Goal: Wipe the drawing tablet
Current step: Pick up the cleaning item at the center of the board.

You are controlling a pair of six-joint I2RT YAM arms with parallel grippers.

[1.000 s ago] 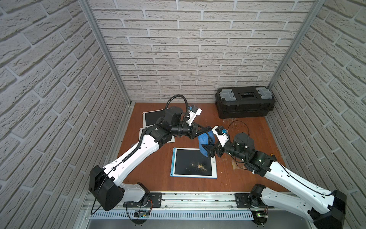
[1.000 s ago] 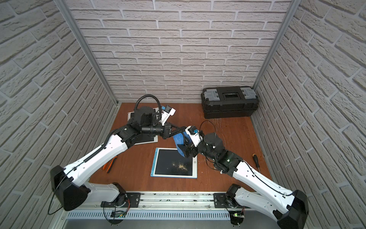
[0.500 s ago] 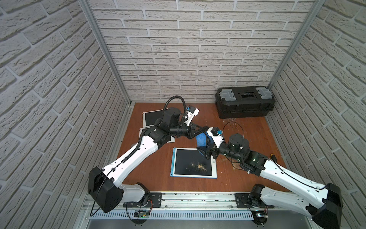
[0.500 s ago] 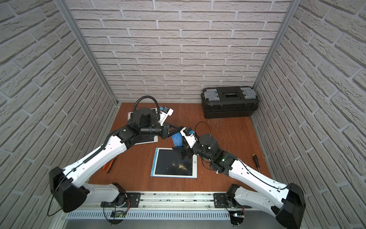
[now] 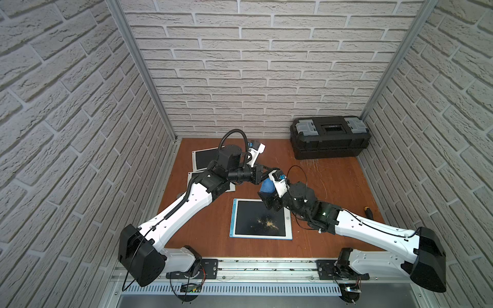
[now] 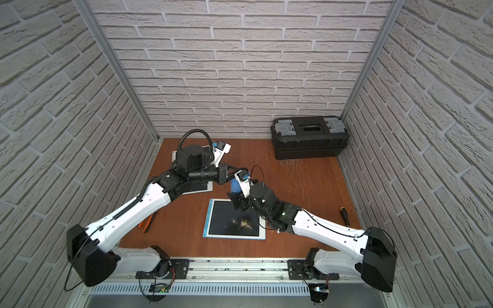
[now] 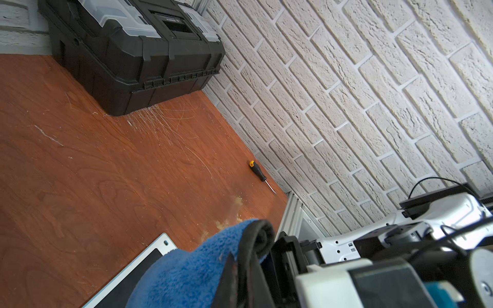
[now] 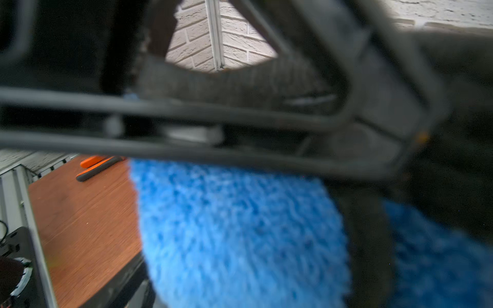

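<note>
Reddish-brown wood makes up the table [image 5: 320,186], boxed in by white brick walls on three sides. Nearest the front rail lies the drawing tablet [image 5: 246,213], flat with its dark screen up. A scatter of pale crumbs [image 5: 268,222] sits on the screen, just on the near side of the right pincer [image 5: 269,204]. That pincer hangs over the tablet's far edge, right at the lower end of a blue cloth [image 5: 267,186]. In its wrist view the blue cloth [image 8: 240,234] fills much of the frame behind blurred dark parts, and its jaws stand spread about the cloth, not nipping it. Just beyond it the left pincer [image 5: 270,172] is pressed together on the cloth's upper end, so the cloth hangs down from it. The left wrist view shows the blue cloth [image 7: 186,274] bunched against a black finger [image 7: 253,240]. Off to the right pincer's outer side, close to the wall, a screwdriver [image 5: 369,212] lies on the wood. On the left pincer's outer side, partly under that arm, two spare tablets [image 5: 205,158] lie flat, and orange-handled pliers [image 6: 148,221] show near the left wall in a top view. Farthest back, well beyond both pincers in the right-hand corner, stands a black toolbox [image 5: 329,138] with its lid down.
</note>
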